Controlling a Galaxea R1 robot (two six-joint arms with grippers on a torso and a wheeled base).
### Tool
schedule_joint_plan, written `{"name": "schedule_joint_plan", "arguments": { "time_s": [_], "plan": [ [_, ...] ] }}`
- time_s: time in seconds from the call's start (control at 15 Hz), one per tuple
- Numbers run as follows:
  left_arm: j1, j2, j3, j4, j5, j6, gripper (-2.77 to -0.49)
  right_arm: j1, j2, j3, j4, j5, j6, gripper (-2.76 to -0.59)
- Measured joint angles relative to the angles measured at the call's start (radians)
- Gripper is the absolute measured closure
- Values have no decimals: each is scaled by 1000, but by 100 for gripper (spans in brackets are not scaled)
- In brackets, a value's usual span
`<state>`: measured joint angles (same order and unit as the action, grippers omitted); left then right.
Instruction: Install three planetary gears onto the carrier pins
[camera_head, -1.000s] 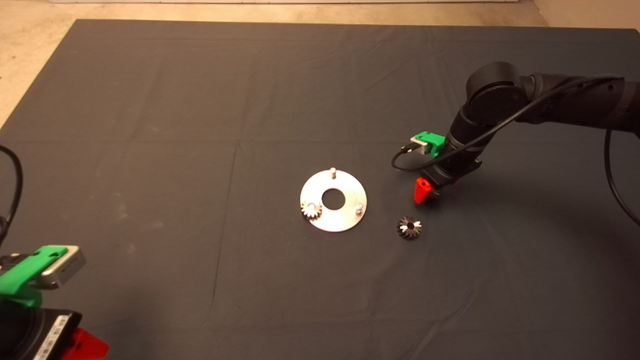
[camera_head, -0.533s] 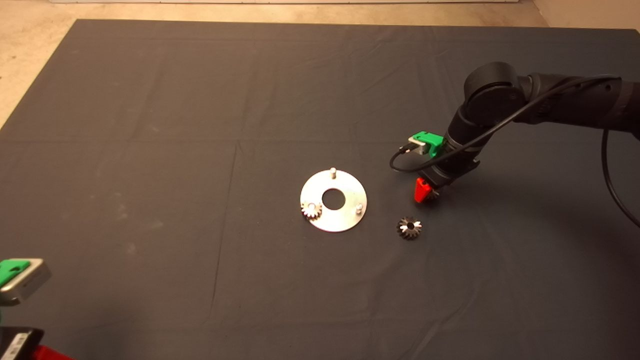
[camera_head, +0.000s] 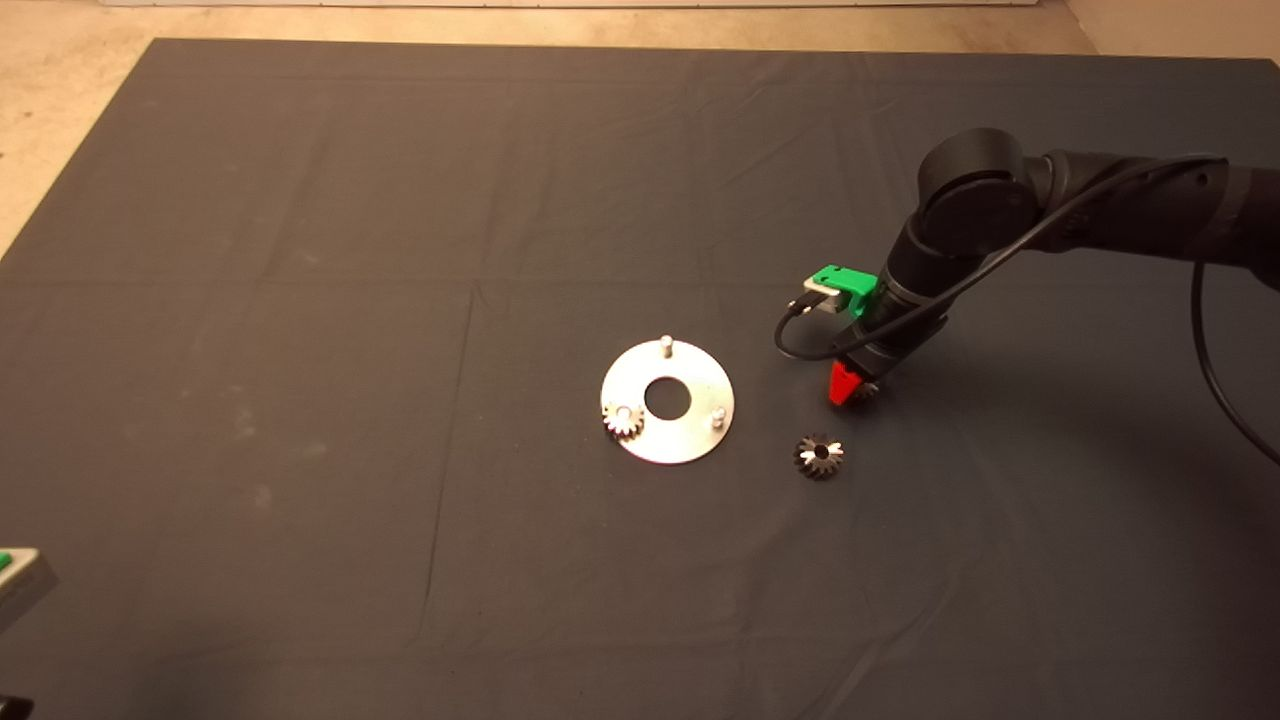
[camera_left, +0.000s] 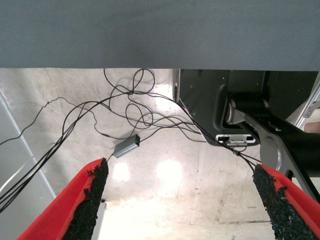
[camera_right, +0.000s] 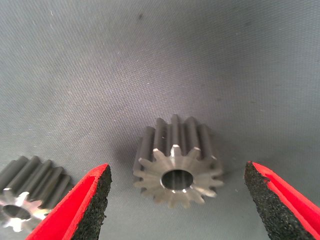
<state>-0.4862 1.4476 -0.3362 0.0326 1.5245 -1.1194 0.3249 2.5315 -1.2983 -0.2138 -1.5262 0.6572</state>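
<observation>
right end effector (camera_right: 177, 200) open astride a flat-lying gear (camera_right: 176, 162), its bore facing up

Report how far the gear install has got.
Done: one gear sits on a pin of the disc.
In hand: the right hand straddles a second gear on the mat, fingers open, not yet gripping.
Left: that gear, a third gear, and two bare pins. The left hand is parked off the mat.

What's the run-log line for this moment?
right hand: open, straddling gear on mat, no grip | gear on one pin | pins bare | loose gear on mat | left hand: parked, open
</observation>
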Motion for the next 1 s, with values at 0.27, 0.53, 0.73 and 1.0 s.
{"name": "schedule_joint_plan", "arguments": {
  "time_s": [0.27, 0.53, 0.73, 1.0],
  "plan": [
    [0, -7, 0, -10, 0, 4, -204, -17, -3, 6, -33, -1, -14, -183],
    [0, -8, 0, -14, -1, 7, -204, -17, -6, 43, -56, -1, -22, -167],
    [0, -11, 0, -16, 0, 7, -204, -17, -11, 60, -79, 0, -24, -154],
    [0, -13, 0, -18, -1, 7, -204, -18, -18, 65, -96, -1, -25, -138]
  ]
}}
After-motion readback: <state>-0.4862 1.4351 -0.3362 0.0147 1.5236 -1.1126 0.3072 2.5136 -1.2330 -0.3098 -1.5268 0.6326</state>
